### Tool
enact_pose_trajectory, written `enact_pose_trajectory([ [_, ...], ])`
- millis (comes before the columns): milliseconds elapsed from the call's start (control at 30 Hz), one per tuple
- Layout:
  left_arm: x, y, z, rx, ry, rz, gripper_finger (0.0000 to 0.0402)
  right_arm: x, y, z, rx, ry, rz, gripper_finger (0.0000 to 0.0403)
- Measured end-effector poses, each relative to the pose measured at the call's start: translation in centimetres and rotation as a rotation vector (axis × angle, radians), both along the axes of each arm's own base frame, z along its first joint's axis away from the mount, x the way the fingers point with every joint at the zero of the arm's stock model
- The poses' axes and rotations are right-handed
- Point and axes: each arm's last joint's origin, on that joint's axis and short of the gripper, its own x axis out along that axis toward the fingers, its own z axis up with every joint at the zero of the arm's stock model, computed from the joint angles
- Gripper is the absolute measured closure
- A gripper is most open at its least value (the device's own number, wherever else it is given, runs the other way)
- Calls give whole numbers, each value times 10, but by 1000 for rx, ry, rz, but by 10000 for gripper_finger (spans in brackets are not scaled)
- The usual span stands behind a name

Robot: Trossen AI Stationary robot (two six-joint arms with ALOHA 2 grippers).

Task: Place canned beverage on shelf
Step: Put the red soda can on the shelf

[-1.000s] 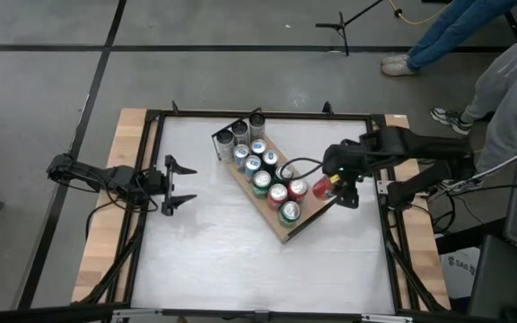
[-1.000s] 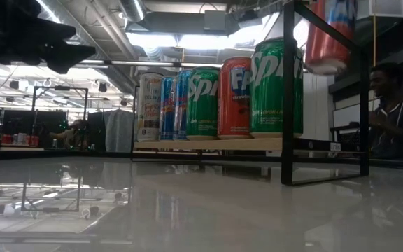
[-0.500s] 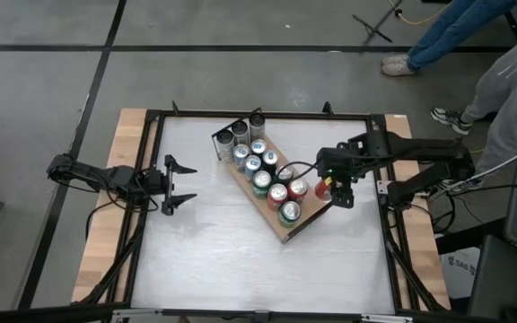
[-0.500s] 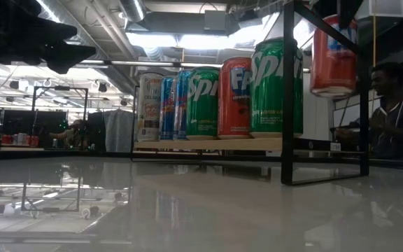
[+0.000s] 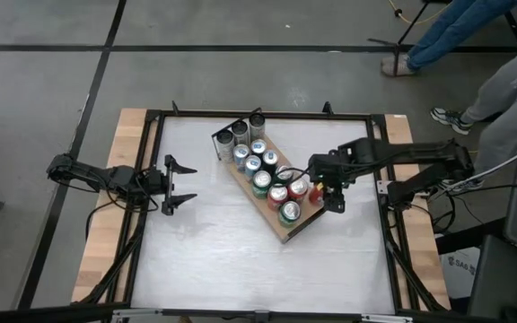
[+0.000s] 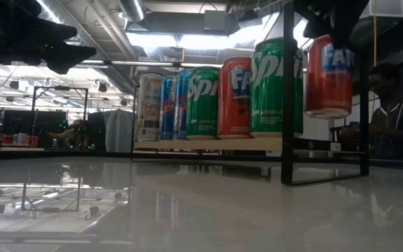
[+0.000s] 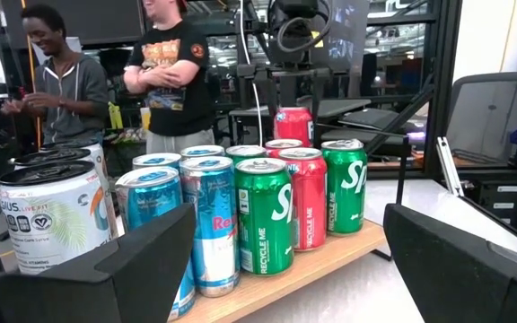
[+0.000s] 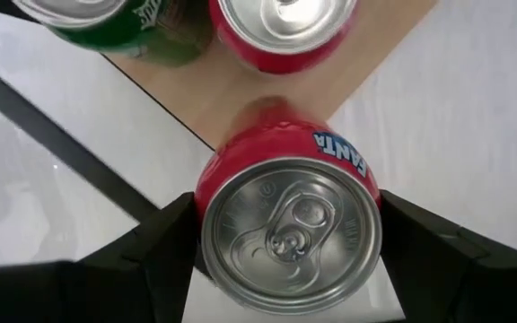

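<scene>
The shelf [image 5: 300, 224] is a light-brown board with black rails [image 6: 287, 91], lying slantwise on the white table and carrying several upright cans [image 5: 260, 170]. My right gripper [image 5: 323, 191] is shut on a red Fanta can [image 6: 329, 75] at the board's near right end, beside a green can [image 6: 277, 87]. The red can also shows in the left wrist view [image 7: 293, 122]. My left gripper [image 5: 181, 185] is open and empty at the table's left side, pointing at the shelf. My right gripper pinches the red can's upper wall, just under its rim [image 8: 206, 202], between its two fingers [image 8: 151, 247], one on each side. The fingers come from above, pointing down. The can hangs upright, clear of the board, over the board's edge [image 8: 240, 108].
Tall pale and grey cans [image 5: 240, 133] stand at the board's far end, blue ones [image 7: 212, 224] behind the green and red ones. People stand beyond the table's far right corner [image 5: 501, 81]. Open white tabletop [image 5: 214, 251] lies near and left of the shelf.
My right gripper has gone down and toward the table's left, toward the shelf's near end, with the red can. The can stays upright and now hangs a little higher than the cans on the board.
</scene>
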Motion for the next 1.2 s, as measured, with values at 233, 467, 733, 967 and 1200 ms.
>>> enact_pose_trajectory([
  [233, 0, 0, 0, 1, 1, 0, 47, 5, 0, -13, 3, -22, 0, 123],
  [467, 0, 0, 0, 1, 1, 0, 47, 6, 0, -25, 2, -7, 0, 123],
  [733, 0, 0, 0, 1, 1, 0, 47, 6, 1, -36, 8, -2, 0, 123],
  [967, 0, 0, 0, 1, 1, 0, 47, 9, 1, -38, 39, -30, 6, 123],
  [1200, 0, 0, 0, 1, 1, 0, 47, 9, 2, -38, 46, -36, 8, 123],
])
